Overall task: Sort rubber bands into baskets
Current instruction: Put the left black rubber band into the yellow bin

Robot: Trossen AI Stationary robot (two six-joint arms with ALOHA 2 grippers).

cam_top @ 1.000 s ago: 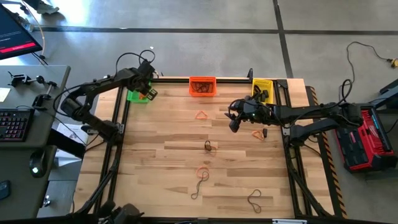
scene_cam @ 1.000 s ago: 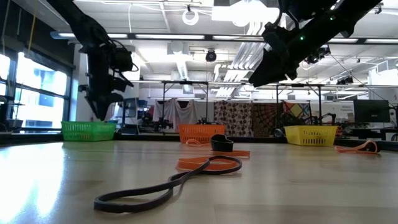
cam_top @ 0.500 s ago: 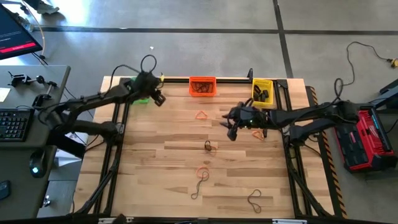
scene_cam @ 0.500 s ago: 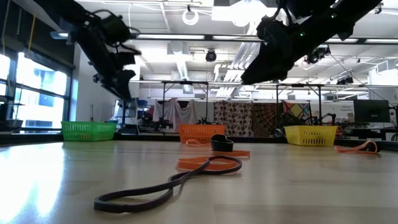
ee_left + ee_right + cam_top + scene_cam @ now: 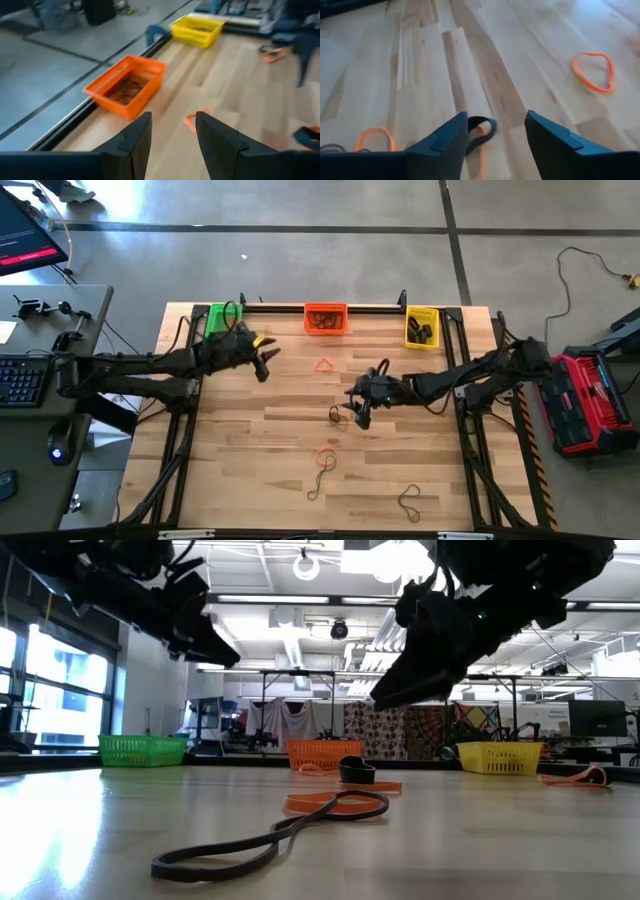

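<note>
Wooden table (image 5: 280, 430): green basket (image 5: 220, 319), orange basket (image 5: 326, 318), yellow basket (image 5: 422, 327) along far edge. Left gripper (image 5: 265, 360) and right gripper (image 5: 358, 412) gape, apparently empty. Workshop behind.

Both arms reach in toward mid-frame.
The left gripper (image 5: 264, 360) sits upper left of centre, fingers parted; the right gripper (image 5: 358, 412) hangs near centre, fingers likewise apart.
</note>
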